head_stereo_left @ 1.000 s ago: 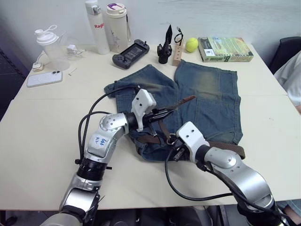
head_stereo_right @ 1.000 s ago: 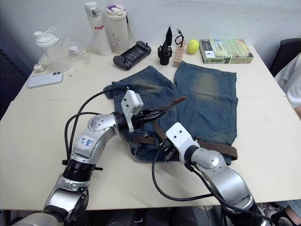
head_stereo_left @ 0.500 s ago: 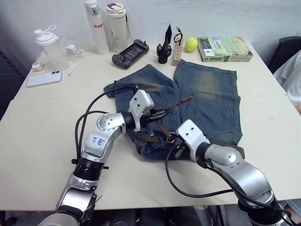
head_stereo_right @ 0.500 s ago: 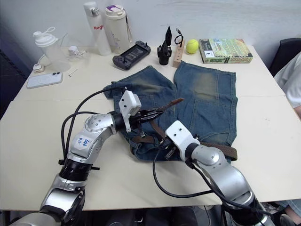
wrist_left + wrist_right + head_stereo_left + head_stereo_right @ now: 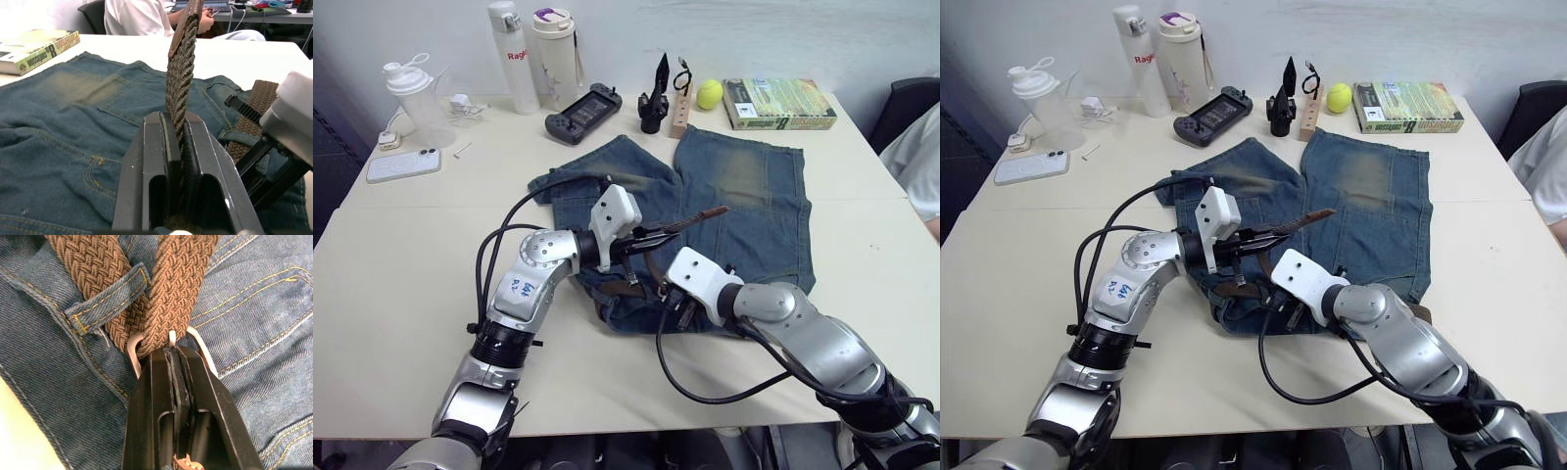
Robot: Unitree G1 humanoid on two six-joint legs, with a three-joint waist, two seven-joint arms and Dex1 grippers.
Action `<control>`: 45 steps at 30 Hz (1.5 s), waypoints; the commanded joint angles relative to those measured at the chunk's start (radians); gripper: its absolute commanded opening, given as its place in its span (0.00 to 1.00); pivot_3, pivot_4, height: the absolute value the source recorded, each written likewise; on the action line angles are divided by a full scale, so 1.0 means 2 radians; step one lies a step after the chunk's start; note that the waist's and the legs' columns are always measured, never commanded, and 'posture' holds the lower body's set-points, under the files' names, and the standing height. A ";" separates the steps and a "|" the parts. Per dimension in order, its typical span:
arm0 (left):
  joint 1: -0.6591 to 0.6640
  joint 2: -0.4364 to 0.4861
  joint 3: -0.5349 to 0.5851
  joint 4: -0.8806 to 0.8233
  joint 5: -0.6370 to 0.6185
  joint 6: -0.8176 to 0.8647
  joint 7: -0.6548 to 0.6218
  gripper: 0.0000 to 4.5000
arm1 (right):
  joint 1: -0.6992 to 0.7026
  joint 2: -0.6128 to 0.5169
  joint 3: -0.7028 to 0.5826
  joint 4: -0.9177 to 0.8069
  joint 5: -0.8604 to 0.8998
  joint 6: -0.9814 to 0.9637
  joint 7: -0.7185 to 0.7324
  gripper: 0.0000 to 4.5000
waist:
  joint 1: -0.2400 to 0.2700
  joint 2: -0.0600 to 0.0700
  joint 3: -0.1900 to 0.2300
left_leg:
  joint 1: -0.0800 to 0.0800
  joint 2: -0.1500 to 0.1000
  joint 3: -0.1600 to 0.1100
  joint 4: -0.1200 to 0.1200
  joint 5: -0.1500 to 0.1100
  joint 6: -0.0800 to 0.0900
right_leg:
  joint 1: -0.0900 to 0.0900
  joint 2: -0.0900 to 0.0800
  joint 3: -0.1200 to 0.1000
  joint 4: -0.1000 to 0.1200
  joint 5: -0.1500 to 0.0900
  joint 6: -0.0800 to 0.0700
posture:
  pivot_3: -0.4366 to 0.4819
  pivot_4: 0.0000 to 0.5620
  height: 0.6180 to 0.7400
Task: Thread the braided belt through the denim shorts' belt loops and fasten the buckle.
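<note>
**Belt end held aloft, buckle pinched at the waistband**

The denim shorts [image 5: 744, 211] lie flat at the centre of the tabletop [image 5: 401, 284], waistband toward the lower edge of the frame. The braided belt [image 5: 180, 83] runs along that waistband, under a belt loop [image 5: 105, 296]. The left gripper [image 5: 641, 244] has its fingers clamped on the belt's free end, which juts up and right of centre. The right gripper [image 5: 176, 369], at lower centre, has its fingers closed on the buckle [image 5: 166, 340].

The belt looks limp and grippy, so it should sag unless taken near its stiffer leather tip [image 5: 710, 211]; the buckle is small, hard and likely slippery, best pinched across its frame.

Against the view of a second ago, the right gripper sits slightly further left along the waistband, and the raised tip reaches a little further right.
</note>
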 commanded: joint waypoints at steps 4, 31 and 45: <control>0.029 0.041 0.025 -0.023 0.012 -0.022 0.010 0.00 | 0.034 0.003 -0.071 -0.047 0.013 0.044 -0.015 0.02 | 0.001 0.000 0.000 | -0.001 0.000 0.000 0.000 0.000 0.000 | -0.001 0.000 0.001 0.000 0.000 0.000 | 0.48 0.27 0.87; 0.058 0.066 0.021 -0.058 0.005 -0.010 0.011 0.00 | 0.053 0.062 -0.050 -0.066 0.027 0.054 -0.077 0.02 | 0.000 0.000 0.000 | -0.001 0.000 0.000 -0.001 0.000 0.000 | -0.002 0.000 0.002 0.000 0.000 0.000 | 0.48 0.27 0.87; 0.034 0.064 0.014 -0.052 0.005 -0.029 -0.008 0.00 | -0.021 0.013 0.042 -0.006 0.039 0.094 -0.033 0.02 | -0.003 0.000 0.000 | -0.001 0.000 0.000 -0.001 0.000 0.000 | -0.001 0.000 0.002 0.000 0.000 0.000 | 0.48 0.27 0.87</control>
